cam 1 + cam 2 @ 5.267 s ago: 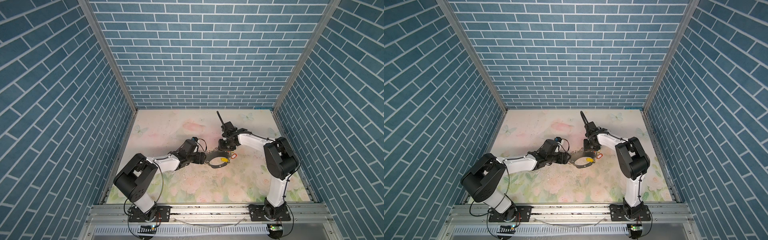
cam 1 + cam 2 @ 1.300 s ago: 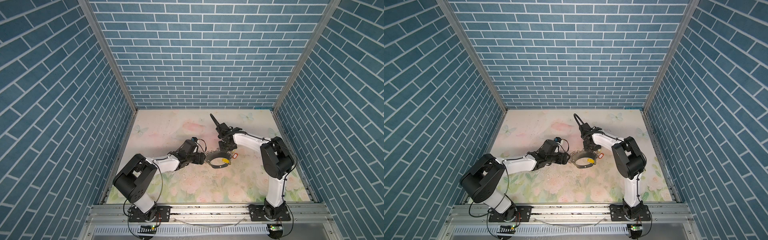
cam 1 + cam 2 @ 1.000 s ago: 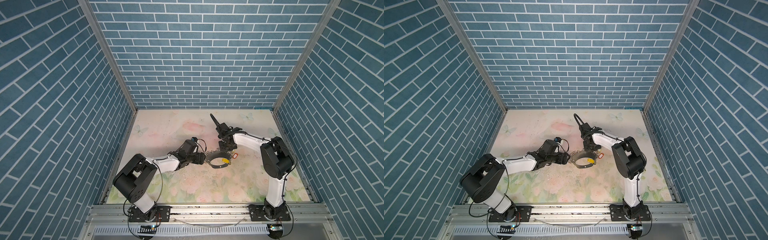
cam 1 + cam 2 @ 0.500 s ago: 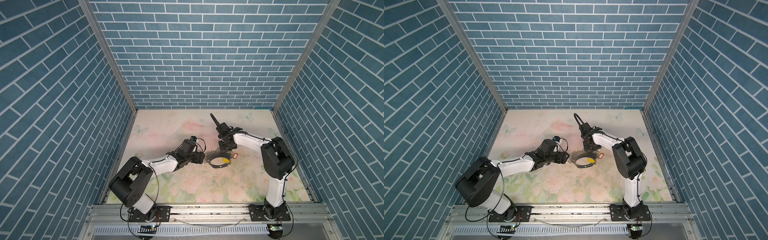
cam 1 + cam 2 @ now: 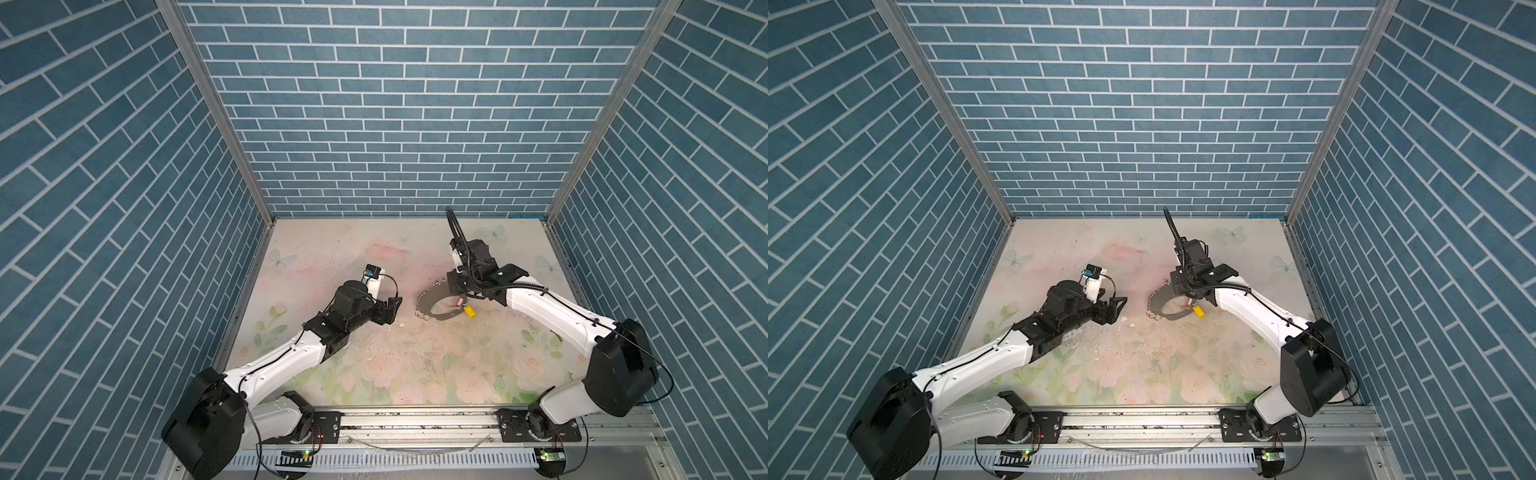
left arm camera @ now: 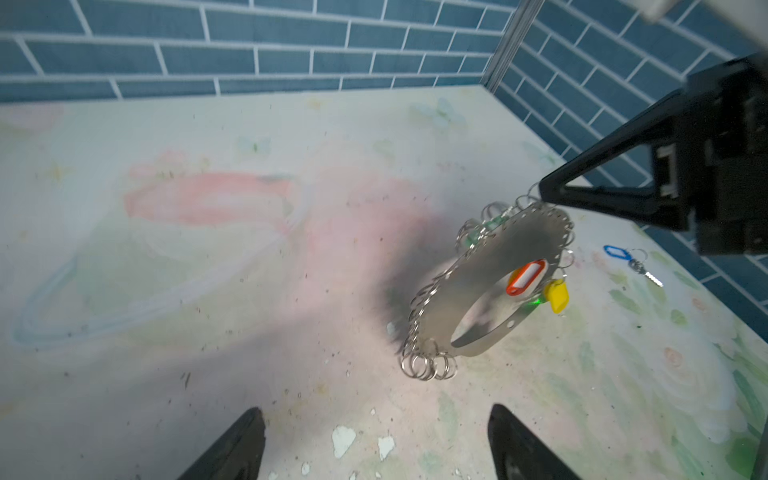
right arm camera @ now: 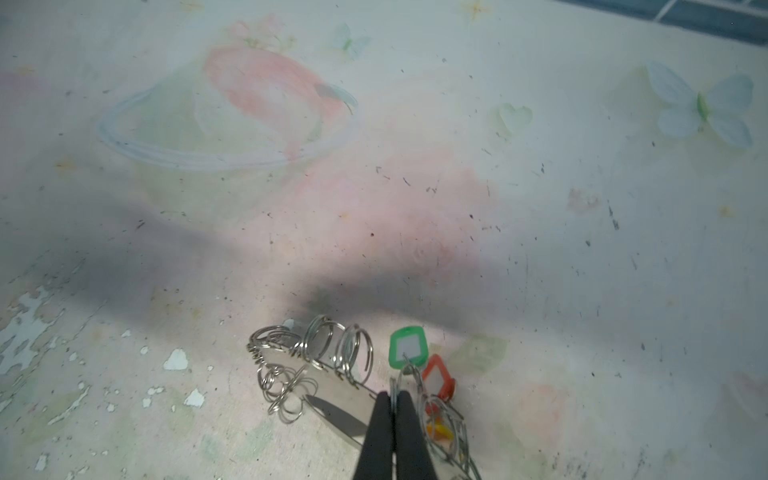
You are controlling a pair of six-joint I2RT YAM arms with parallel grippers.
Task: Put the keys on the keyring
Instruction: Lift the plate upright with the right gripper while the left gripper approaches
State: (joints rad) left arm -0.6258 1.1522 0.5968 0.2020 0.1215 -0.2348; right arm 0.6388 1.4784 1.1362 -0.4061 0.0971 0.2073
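Silvery keyring (image 6: 478, 284) sits tilted, right of centre over the desk (image 5: 374, 257), with its low edge near the surface and its upper edge clamped in my right pincer (image 7: 392, 401), fingertips together on it. Green tag (image 7: 406, 347), red tag (image 7: 436, 376) and yellow tag (image 6: 557, 295) hang on it, while the blue-tagged key (image 6: 618, 252) lies loose on the desk further right. My left pincer (image 6: 375, 411) hovers left of the keyring, fingers apart, clear of it.

Blue brick walls (image 5: 395, 124) enclose a worn, floral-printed tabletop (image 5: 374, 365).
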